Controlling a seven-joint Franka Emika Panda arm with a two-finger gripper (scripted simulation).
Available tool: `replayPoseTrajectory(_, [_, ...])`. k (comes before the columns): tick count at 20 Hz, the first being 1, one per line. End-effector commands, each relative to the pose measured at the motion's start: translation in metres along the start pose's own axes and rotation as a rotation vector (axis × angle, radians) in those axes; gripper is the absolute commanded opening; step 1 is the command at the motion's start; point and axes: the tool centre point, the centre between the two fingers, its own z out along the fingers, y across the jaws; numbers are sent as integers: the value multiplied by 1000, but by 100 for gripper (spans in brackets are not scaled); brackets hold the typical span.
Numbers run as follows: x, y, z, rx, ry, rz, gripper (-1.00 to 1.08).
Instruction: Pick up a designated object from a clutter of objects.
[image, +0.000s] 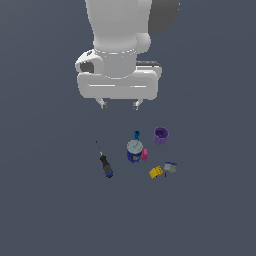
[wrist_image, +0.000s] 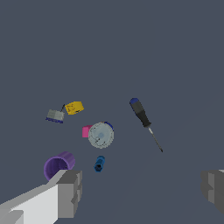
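In the exterior view, left to right: screwdriver (image: 104, 162), can (image: 134, 150) with the tiny blue rod (image: 136, 135) just behind it, pink block (image: 145, 154), yellow block (image: 156, 172), purple cup (image: 160, 135), grey piece (image: 170, 167). The tool (image: 119, 104) hangs above the tabletop (image: 50, 210), jaws wide, holding nothing.

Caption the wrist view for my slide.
Open hand above clutter: small blue rod between purple cup and grey-topped can.

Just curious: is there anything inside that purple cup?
The purple cup lies open-mouthed toward the wrist camera; what shows inside looks empty. One pincer finger covers its lower rim, so that part stays unseen.
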Motion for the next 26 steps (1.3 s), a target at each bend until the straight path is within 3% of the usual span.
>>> replayPoseTrajectory(1, [0,0,0,0,0,0,100])
replayPoseTrajectory(9, [8,-8,-11,-20,40,-9,100])
replayPoseTrajectory(15, [8,-8,-9,-21,40,-13,100])
replayPoseTrajectory(26, [-2,-20,44,-24,25,-144,100])
